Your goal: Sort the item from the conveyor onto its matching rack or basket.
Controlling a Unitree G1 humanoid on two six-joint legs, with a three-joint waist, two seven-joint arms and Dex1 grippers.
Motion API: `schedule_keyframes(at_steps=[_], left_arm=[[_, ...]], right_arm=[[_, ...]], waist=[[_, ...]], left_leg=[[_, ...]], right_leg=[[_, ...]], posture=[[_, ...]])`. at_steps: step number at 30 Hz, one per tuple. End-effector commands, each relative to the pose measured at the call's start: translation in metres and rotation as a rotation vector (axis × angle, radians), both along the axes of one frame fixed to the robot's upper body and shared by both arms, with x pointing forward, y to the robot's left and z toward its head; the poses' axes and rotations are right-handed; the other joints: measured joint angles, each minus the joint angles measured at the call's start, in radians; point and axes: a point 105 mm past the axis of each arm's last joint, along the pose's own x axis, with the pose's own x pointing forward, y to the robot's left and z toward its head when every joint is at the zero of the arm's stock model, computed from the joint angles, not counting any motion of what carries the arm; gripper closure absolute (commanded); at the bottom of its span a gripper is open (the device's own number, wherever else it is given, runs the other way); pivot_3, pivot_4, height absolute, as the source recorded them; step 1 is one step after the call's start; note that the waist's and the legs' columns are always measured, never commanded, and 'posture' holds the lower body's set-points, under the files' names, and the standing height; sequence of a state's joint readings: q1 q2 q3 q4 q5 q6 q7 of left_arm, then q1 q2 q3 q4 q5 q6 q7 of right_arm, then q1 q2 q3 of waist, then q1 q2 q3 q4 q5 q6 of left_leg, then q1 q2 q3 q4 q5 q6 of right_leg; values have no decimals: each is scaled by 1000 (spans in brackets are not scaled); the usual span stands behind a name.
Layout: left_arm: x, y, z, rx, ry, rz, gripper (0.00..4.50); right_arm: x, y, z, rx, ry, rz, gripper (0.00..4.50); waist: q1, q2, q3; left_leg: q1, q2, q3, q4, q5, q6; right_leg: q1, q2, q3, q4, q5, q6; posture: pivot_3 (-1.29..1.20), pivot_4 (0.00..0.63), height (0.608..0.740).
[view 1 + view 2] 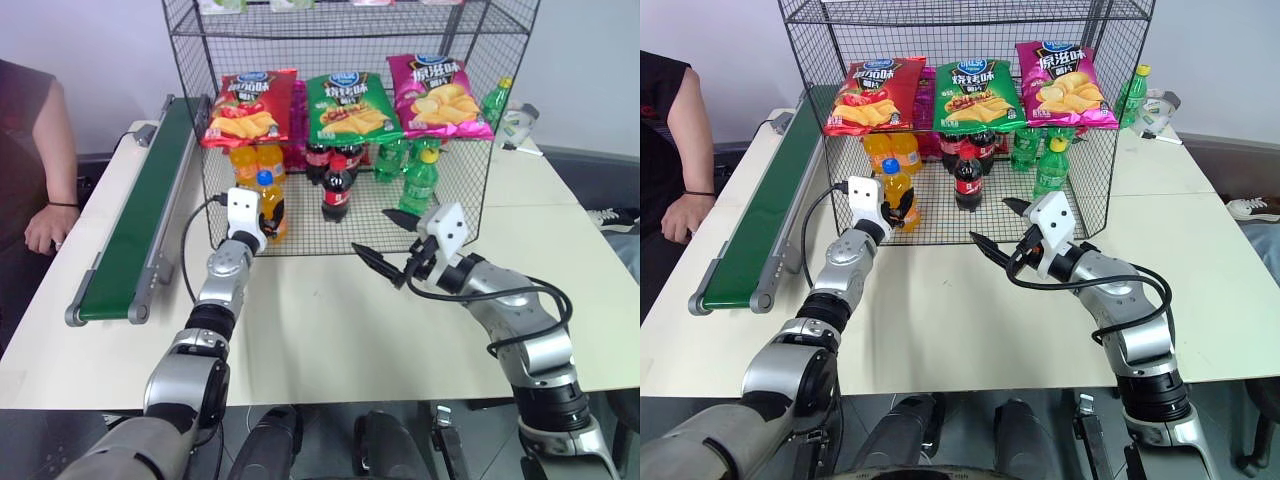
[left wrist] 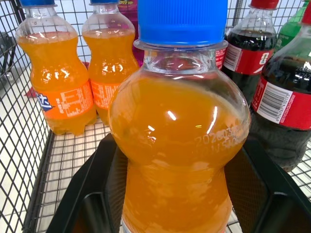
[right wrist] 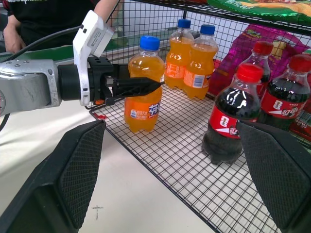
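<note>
- Two robot arms reach over a pale table [image 1: 330, 330] toward a tall black wire rack [image 1: 470, 190] that stands on it.
- One small orange soda bottle [image 1: 268, 205] with a blue cap stands upright on the rack's bottom shelf, at its front left corner, just ahead of two more orange sodas [image 3: 189, 65]. That spot groups it with its own kind, so it appears already sorted.
- Left gripper [image 3: 141, 87]: its black fingers flank the bottle. In the right wrist view they look partly spread beside it rather than pinching, probably a release; whether they touch the plastic cannot be told.
- Right gripper [image 1: 385, 245] hangs in front of the shelf, jaws spread wide and holding nothing, likely waiting clear of the work.
- Cola bottles [image 1: 336, 187] and green bottles [image 1: 415, 180] stand further right on that shelf, each sort together; chip bags [image 1: 345, 105] lean on the tier above.
- Left of the rack runs a green conveyor belt [image 1: 140, 230], bare. A person's hand [image 1: 45, 225] rests beyond it.
</note>
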State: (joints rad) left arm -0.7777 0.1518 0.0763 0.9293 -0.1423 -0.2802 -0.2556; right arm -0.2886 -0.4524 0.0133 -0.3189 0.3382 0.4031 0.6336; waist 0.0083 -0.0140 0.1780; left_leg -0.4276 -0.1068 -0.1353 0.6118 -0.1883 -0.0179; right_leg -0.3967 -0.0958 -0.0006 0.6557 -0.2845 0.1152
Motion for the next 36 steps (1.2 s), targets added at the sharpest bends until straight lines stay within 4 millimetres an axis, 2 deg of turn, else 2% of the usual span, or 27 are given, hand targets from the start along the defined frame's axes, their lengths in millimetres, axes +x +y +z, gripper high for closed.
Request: schedule_keyframes(at_steps=[1,10,19,21,22,24,29,32,36], left_arm=[[1,6,22,-21,-88,14,125],[-17,16,38,-44,-169,-25,125],[-66,41,67,24,-242,-49,125],[-85,61,63,70,-145,-121,125],[-91,66,62,87,-113,-141,125],[-98,73,60,127,-73,-147,125],[-123,104,56,176,22,-144,125],[-132,108,51,153,62,-153,125],[-137,107,46,141,79,-161,125]], right_arm=[[-6,1,17,9,-69,13,0],[-6,3,17,11,-69,19,0],[-7,2,18,7,-68,24,0],[-6,-6,16,-8,-55,11,0],[-6,-8,16,-14,-50,7,0],[-5,-13,15,-21,-44,-1,0],[-1,-52,12,-59,2,-73,0],[-5,-66,10,-92,27,-84,0],[-6,-74,10,-105,26,-103,0]], waist=[[0,0,0],[-2,0,0],[-15,0,0],[-10,0,-1],[-27,1,-1],[-27,2,0],[-14,2,0],[-3,2,0],[2,3,0]], left_leg=[[0,0,0,0,0,0],[0,0,0,0,0,0],[0,1,-1,0,0,0],[0,0,-1,0,0,0],[0,0,0,0,0,0],[1,1,1,-3,0,0],[1,2,0,-2,0,0],[1,1,0,-1,-1,1],[1,2,0,-1,-1,1]], right_leg=[[0,0,0,0,0,0],[0,0,0,1,0,0],[0,-1,1,1,0,0],[0,-1,0,1,0,0],[0,0,1,1,0,0],[-2,-1,3,0,0,-1],[0,-1,3,0,-1,-1],[0,-2,3,-1,-2,-4],[0,-2,3,-1,-2,-4]], posture=[[0,150,740],[0,150,740],[0,150,740],[0,150,740],[0,150,740],[0,150,740],[0,150,740],[0,150,740],[0,150,740]])
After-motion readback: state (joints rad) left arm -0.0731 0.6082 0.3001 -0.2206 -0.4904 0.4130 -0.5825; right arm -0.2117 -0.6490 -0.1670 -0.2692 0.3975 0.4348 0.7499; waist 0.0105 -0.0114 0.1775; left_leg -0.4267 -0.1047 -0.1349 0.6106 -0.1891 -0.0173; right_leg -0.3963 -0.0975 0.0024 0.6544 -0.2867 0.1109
